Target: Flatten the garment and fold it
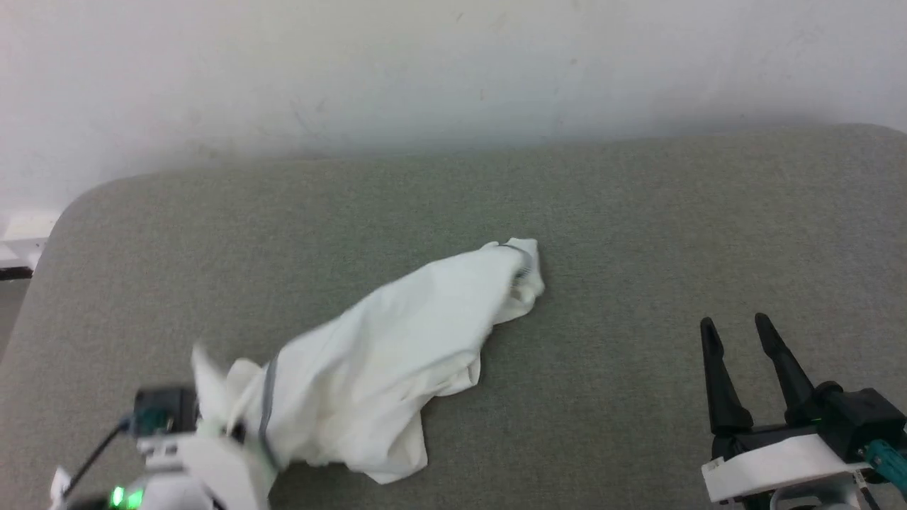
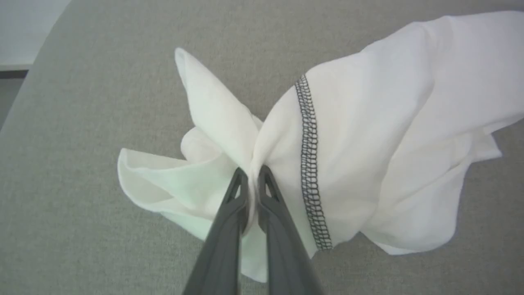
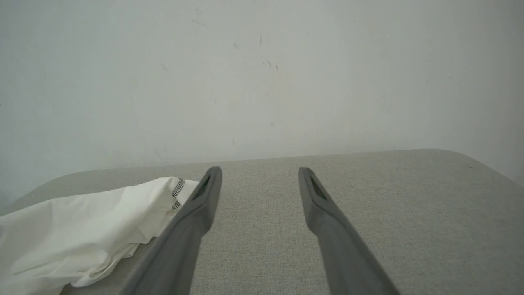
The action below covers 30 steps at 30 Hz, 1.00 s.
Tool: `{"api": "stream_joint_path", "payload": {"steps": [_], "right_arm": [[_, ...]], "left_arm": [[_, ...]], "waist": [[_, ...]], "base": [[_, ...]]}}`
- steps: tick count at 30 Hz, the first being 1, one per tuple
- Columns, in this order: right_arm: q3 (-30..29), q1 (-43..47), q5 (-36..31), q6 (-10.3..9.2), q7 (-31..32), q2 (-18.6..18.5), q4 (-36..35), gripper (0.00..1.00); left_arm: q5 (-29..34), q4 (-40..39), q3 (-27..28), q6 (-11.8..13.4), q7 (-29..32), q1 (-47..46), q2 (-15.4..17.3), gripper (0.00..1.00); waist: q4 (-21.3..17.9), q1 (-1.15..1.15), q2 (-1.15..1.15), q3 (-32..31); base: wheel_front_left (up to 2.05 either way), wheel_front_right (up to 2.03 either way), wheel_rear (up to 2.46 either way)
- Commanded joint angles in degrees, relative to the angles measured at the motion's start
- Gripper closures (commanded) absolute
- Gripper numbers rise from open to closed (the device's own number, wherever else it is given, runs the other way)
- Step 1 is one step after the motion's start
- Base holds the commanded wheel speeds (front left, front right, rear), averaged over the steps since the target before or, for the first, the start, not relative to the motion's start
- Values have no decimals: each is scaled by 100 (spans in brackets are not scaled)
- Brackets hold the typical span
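White garment is lying bunched on the grey surface, left gripper pinching its edge closed, right gripper hovering open, empty. Flattening seems to be beginning; the next move is probably calling for gripping a second corner.

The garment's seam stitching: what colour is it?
Dark grey stitching on the white garment, clearest in the left wrist view.

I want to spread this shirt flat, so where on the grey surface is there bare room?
Bare: the wide strip between the shirt and the wall, and the stretch between the shirt and the open right gripper. Crowded: the near left, where the left gripper pinches the bunched shirt.
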Motion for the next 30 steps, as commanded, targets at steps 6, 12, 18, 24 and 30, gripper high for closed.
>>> {"api": "stream_joint_path", "payload": {"steps": [6, 12, 18, 24, 30], "right_arm": [[36, -45, -9, -4, -26, 13, 24, 0], [4, -49, -66, -4, 30, 13, 12, 0], [30, -23, -77, -4, 100, 13, -17, 0], [113, -62, -84, -4, 129, 13, -41, 0], [138, -64, -28, -4, 105, 13, 7, 0]], "left_arm": [[-643, 640, 243, 116, -149, 938, -363, 26], [-667, 576, 413, -102, -1085, 610, -651, 0], [-540, 349, 208, -489, -1308, -110, -647, 0], [-448, 995, -358, -916, -669, -922, -625, 0], [-370, 2031, -675, -988, -127, -1329, -662, 48]], "waist": [[129, 1, 0, 77], [203, 1, 0, -3], [231, 1, 0, -86], [112, 1, 0, -98], [-125, 1, 0, -88]], "base": [[0, 0, 0], [0, 0, 0], [0, 0, 0], [0, 0, 0], [0, 0, 0]]}}
